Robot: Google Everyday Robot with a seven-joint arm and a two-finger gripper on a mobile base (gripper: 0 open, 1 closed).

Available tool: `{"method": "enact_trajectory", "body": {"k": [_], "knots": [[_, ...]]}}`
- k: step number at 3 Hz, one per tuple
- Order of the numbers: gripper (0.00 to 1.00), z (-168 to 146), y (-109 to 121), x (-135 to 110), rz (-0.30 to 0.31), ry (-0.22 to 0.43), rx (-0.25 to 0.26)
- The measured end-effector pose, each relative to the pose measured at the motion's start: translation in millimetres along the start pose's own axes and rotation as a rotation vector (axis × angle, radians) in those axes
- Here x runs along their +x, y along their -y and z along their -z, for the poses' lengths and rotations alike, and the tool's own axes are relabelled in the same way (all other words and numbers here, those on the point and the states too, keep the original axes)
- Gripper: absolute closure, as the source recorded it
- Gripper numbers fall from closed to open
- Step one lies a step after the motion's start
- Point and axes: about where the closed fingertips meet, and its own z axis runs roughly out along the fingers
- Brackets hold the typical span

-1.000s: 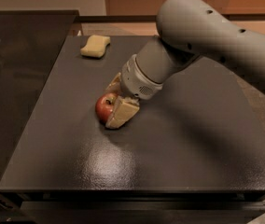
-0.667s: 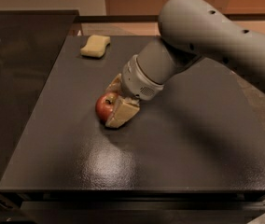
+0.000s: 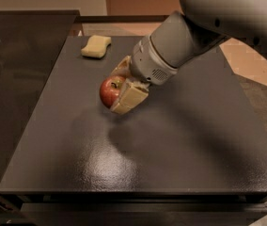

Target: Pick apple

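now | jaws over table, clamped on apple | stem end up, tipped toward arm

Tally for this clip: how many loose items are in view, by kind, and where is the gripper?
apple: 1, between the fingers of the gripper
sponge: 1, near the far left corner of the table
Total: 2

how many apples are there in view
1. The apple is clamped in the gripper, left of the table centre. The arm could hide another behind it.
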Motion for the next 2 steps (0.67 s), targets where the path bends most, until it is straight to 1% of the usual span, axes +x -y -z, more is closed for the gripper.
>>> {"method": "enact_trajectory", "body": {"k": [1, 2], "knots": [[1.00, 53.9, 14.5, -21.5, 0.017, 0.035, 0.016], [1.00, 57.8, 15.2, -24.1, 0.022, 0.036, 0.021]]}}
